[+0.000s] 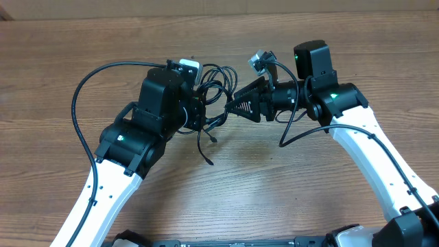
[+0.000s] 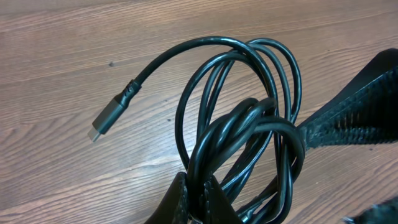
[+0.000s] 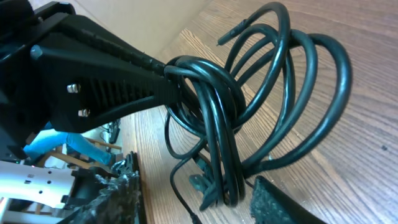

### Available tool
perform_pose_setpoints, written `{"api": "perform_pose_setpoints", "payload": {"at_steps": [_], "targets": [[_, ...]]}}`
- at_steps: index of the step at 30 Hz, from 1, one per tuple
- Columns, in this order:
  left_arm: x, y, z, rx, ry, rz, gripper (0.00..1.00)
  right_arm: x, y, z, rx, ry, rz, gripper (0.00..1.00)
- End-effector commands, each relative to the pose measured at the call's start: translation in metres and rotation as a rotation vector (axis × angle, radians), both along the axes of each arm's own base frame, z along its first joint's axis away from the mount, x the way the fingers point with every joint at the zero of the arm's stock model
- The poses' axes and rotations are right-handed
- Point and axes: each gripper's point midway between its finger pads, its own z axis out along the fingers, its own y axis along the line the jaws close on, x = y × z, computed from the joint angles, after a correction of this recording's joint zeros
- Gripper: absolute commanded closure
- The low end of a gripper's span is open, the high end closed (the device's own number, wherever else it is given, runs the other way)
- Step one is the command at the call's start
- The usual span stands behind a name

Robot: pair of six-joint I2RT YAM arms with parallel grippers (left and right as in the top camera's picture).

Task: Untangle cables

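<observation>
The cables (image 1: 217, 84) are a bundle of thin black loops in the middle of the table, between the two arms. In the left wrist view the cables (image 2: 249, 93) coil upward, and one slim plug tip (image 2: 104, 122) sticks out to the left. My left gripper (image 2: 198, 200) is shut on one strand at the bottom of the loops, seen from overhead as the left gripper (image 1: 203, 108). My right gripper (image 1: 230, 104) reaches in from the right. In its own view the right gripper (image 3: 199, 202) stands open, with the cables (image 3: 219, 149) hanging between its fingers.
The wooden table (image 1: 68, 55) lies all around. A loose cable end (image 1: 206, 147) trails toward the front. Thick black arm wires (image 1: 291, 127) arc at the left (image 1: 77, 103) and by the right arm. The right arm's finger (image 2: 357, 115) shows beside the loops.
</observation>
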Motion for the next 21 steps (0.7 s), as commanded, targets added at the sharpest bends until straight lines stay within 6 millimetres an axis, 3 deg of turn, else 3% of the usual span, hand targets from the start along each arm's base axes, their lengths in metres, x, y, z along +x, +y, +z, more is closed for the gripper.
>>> {"api": "perform_pose_setpoints", "payload": {"at_steps": [1, 10, 21], "targets": [[-0.001, -0.007, 0.01, -0.054, -0.002, -0.006, 0.96, -0.005, 0.001, 0.01, 0.012, -0.032, 0.008, 0.45], [-0.004, -0.016, 0.013, -0.127, 0.023, -0.014, 0.96, 0.002, -0.002, 0.004, -0.025, -0.039, -0.033, 0.5], [-0.008, -0.036, 0.021, -0.16, 0.001, -0.076, 0.96, 0.005, -0.003, 0.0, -0.037, -0.036, -0.043, 0.69]]}}
